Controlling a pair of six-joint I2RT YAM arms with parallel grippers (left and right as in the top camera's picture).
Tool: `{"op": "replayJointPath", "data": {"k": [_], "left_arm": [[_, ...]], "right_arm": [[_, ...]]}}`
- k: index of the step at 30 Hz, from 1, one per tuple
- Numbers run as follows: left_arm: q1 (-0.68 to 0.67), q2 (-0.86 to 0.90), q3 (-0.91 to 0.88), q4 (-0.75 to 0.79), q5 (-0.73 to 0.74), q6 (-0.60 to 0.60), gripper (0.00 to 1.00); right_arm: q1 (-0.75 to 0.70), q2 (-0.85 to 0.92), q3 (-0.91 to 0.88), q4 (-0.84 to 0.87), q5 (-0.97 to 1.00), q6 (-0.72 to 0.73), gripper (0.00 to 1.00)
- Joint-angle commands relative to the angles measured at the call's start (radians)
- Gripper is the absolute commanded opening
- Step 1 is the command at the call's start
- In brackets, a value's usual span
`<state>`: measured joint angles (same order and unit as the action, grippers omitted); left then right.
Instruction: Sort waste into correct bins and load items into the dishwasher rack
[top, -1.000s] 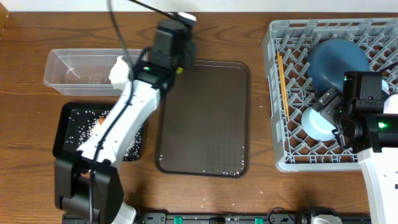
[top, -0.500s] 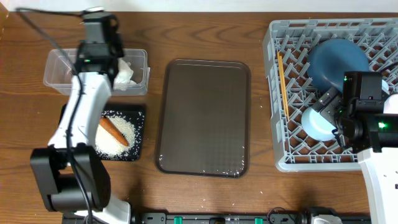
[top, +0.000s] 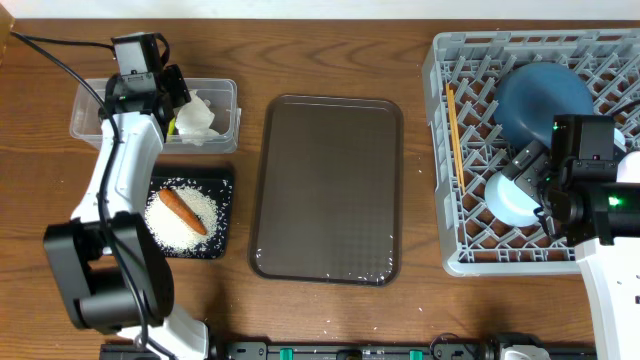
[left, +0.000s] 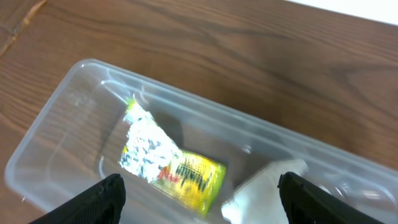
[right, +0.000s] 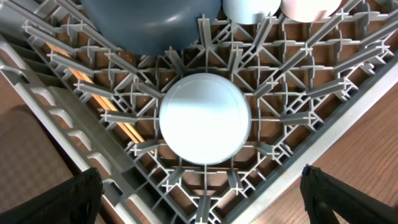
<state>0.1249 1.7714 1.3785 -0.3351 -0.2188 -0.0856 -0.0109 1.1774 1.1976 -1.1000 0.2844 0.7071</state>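
The left tool (left: 208, 200) hangs spread over the clear tub (top: 95, 120) at ten o'clock on the bench (top: 330, 50). The snack wrapper (left: 171, 165) and the tissue (left: 264, 190) lie inside it. The right tool (right: 205, 198), also spread, hangs above what seems to be the light blue bowl (right: 205, 118), upturned in the rack (top: 450, 230) at three o'clock.

This is a robotics lab bench staged as a dish-clearing station. A white-and-black left robot arm (top: 125, 190) and a matching right robot arm (top: 600, 225) stand at the near edge of a wood-grain table (top: 330, 50). A loose black cable (top: 60, 52) trails at the far left, and a black mounting rail (top: 350, 350) runs along the near edge. A large square grey plastic dishwasher rack (top: 436, 150) sits at the right, with a dark brown rectangular serving tray (top: 330, 180) in the middle.
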Motion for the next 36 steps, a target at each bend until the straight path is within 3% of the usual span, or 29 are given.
{"op": "replayJointPath", "data": {"k": [1, 6, 11, 18, 21, 36], "left_arm": [[-0.027, -0.133, 0.006, -0.066, 0.002, -0.061, 0.81], [-0.05, -0.277, 0.006, -0.329, 0.002, -0.185, 0.81], [-0.054, -0.357, -0.011, -0.619, 0.005, -0.443, 0.83], [-0.142, -0.521, -0.182, -0.594, 0.178, -0.44, 0.92], [-0.172, -0.547, -0.211, -0.661, 0.241, -0.444, 0.94], [-0.179, -0.544, -0.211, -0.7, 0.241, -0.443, 0.96]], "right_arm": [[-0.003, -0.003, 0.018, -0.001, 0.01, -0.009, 0.99], [-0.003, -0.003, 0.018, 0.0, 0.01, -0.009, 0.99], [-0.003, -0.003, 0.018, -0.001, 0.01, -0.009, 0.99], [-0.003, -0.003, 0.018, 0.0, 0.01, -0.009, 0.99], [-0.003, -0.003, 0.018, 0.0, 0.01, -0.009, 0.99], [-0.003, -0.003, 0.018, 0.0, 0.01, -0.009, 0.99]]}}
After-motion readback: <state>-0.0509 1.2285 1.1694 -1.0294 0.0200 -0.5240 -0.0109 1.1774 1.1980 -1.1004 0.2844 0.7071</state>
